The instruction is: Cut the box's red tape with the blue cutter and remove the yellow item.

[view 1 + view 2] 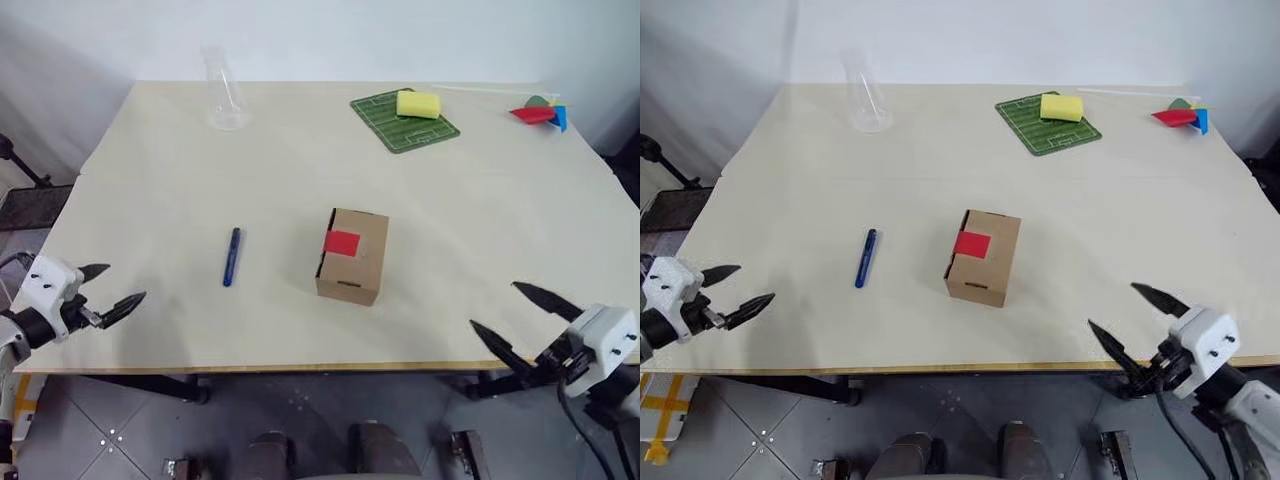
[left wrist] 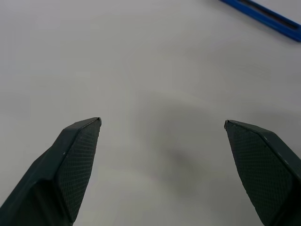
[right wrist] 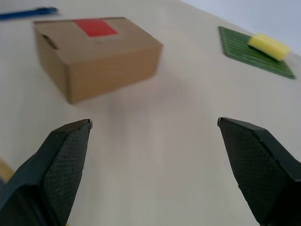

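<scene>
A small brown cardboard box (image 1: 352,257) stands closed near the middle of the table, with the red tape (image 1: 342,242) across its top seam. The blue cutter (image 1: 232,256) lies flat to the left of the box, a hand's width away. My left gripper (image 1: 112,290) hovers open over the table's front left edge, short of the cutter (image 2: 263,13). My right gripper (image 1: 508,314) is open at the front right edge, pointing toward the box (image 3: 96,54). The yellow item is in view.
At the back stand a clear glass beaker (image 1: 224,92), a green mat (image 1: 404,121) bearing a pale yellow sponge block (image 1: 418,103), and a cluster of coloured shapes (image 1: 540,112). The table's front edge (image 1: 300,367) runs just behind both grippers.
</scene>
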Controlling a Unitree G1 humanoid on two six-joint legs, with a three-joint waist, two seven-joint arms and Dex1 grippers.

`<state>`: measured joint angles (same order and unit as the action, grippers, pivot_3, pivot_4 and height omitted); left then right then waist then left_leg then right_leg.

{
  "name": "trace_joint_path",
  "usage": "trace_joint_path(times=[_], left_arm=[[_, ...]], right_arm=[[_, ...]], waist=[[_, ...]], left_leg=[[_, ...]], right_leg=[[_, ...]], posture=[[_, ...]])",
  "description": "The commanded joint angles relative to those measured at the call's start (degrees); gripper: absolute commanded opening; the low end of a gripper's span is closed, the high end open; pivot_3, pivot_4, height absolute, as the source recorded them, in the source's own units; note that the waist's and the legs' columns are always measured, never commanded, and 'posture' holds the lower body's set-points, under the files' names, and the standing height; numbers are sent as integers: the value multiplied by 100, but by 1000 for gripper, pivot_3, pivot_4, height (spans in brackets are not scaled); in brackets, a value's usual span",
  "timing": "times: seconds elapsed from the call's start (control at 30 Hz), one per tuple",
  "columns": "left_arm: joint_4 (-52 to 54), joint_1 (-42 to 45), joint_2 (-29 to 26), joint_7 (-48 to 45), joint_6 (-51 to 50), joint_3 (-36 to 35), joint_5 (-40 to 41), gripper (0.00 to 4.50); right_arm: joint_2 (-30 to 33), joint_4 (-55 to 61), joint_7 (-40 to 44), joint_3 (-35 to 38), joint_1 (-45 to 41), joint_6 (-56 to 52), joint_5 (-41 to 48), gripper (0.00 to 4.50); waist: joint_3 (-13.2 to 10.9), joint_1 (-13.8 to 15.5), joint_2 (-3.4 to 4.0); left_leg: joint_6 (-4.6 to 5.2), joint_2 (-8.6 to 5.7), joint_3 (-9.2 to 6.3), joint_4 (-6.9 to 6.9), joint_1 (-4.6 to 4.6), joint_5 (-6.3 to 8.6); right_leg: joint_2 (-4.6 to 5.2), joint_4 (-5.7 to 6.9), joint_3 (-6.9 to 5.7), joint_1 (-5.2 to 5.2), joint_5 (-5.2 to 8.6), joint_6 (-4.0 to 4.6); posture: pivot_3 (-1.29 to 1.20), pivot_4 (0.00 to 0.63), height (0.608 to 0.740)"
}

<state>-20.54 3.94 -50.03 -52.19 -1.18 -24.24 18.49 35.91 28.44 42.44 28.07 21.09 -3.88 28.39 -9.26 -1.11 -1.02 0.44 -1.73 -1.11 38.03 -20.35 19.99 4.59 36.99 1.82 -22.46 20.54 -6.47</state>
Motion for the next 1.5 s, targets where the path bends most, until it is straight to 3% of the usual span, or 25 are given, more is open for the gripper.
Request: trace_joint_path(times=[0.03, 0.17, 0.23, 0.3, 0.33, 0.37, 0.5, 0.7, 0.8, 1.07, 1.23, 1.3, 1.37, 1.5], left_arm=[[132, 185, -34, -10, 243, 43, -51, 4462], [24, 597, -24, 161, -13, -29, 105, 4462], [427, 626, -19, -279, -243, 137, 373, 4462], [794, 997, 218, -102, -736, 383, 530, 4301], [856, 1219, 341, 189, -952, 480, 473, 4081], [1094, 1530, 614, 457, -1460, 690, 607, 3901], [1095, 2646, 1748, 700, -1533, 2494, -528, 2647], [459, 3423, 2484, 657, -1620, 3465, -1130, 771], [257, 3678, 2571, 367, -1599, 3777, -1288, 31], [480, 3869, 3019, -145, -1901, 3916, -1065, 31], [1468, 3703, 3064, -365, -2552, 4056, -897, 31], [1785, 3742, 2939, -479, -2870, 3839, -679, 31], [1910, 3859, 2464, -937, -3035, 3426, -302, 31], [990, 4384, 1937, -1070, -2885, 2726, 24, 31]], right_arm=[[63, 123, -136, 170, -150, -57, 31, 4500], [113, 333, -208, 156, -174, -460, 215, 4500], [169, 468, -274, 77, -282, -812, 445, 4500], [157, 642, -644, -10, -580, -1429, 972, 4096], [169, 712, -825, -54, -715, -1729, 1187, 3869], [365, 752, -843, -389, -885, -1912, 860, 3579], [564, 250, -1386, -1701, -2278, -2616, -93, 2149], [447, -984, -1273, -2842, -3815, -2777, -907, 48], [145, -1613, -1163, -3227, -4551, -2917, -1056, 0], [-302, -2789, -387, -3596, -5632, -2808, -1168, 0], [-468, -4165, 140, -3609, -6423, -1782, -1534, 0], [-267, -4638, 155, -3543, -6585, -1337, -1828, 0], [163, -4876, 302, -3323, -6625, -1012, -1975, 0], [854, -4461, 705, -2902, -6253, -1150, -1761, 0]], waist=[[0, 0, -1], [1, 77, -2], [0, 85, 0], [0, 86, 0], [0, 97, 0], [0, 115, -1], [5, 181, -6], [6, 6, -11], [5, -70, -9], [4, -29, -7], [2, -54, -3], [0, -51, -1], [0, -42, 0], [-8, -46, 15]], left_leg=[[0, 0, 0, 0, 0, 0], [0, 0, -1, 2, -3, 0], [1, -1, 1, 3, -3, 1], [2, -1, 3, 4, -4, 1], [2, 0, 2, 5, -3, 1], [2, -1, 1, 13, -4, 1], [2, -8, -3, 44, -12, -1], [6, -12, 15, 101, -115, 3], [5, -12, 16, 99, -118, 4], [5, -15, 4, 119, -120, 3], [5, -17, 6, 117, -120, 3], [5, -17, 5, 117, -120, 3], [5, -15, 3, 119, -121, 3], [5, -15, 2, 120, -127, 3]], right_leg=[[0, 0, 0, 0, 0, 0], [-1, -1, -2, -3, 0, 0], [0, 2, 0, -2, 0, 0], [1, 3, 1, -2, 0, -1], [1, 3, 0, -1, -1, -1], [3, 2, -1, 1, -1, -2], [1, -1, -1, 1, -6, -11], [-11, 90, -8, -128, -11, -21], [-8, 89, -22, -133, -11, -20], [4, 88, -27, -122, -11, -20], [5, 88, -28, -123, -11, -21], [5, 89, -28, -124, -11, -21], [6, 89, -29, -123, -11, -21], [7, 84, -36, -125, -11, -20]], posture=[[0, 150, 740], [0, 150, 740], [0, 150, 740], [0, 150, 740], [0, 150, 740], [0, 150, 740], [0, 150, 740], [0, 150, 740], [0, 150, 740], [0, 150, 740], [0, 150, 740], [0, 150, 740], [0, 150, 740], [0, 150, 740]])
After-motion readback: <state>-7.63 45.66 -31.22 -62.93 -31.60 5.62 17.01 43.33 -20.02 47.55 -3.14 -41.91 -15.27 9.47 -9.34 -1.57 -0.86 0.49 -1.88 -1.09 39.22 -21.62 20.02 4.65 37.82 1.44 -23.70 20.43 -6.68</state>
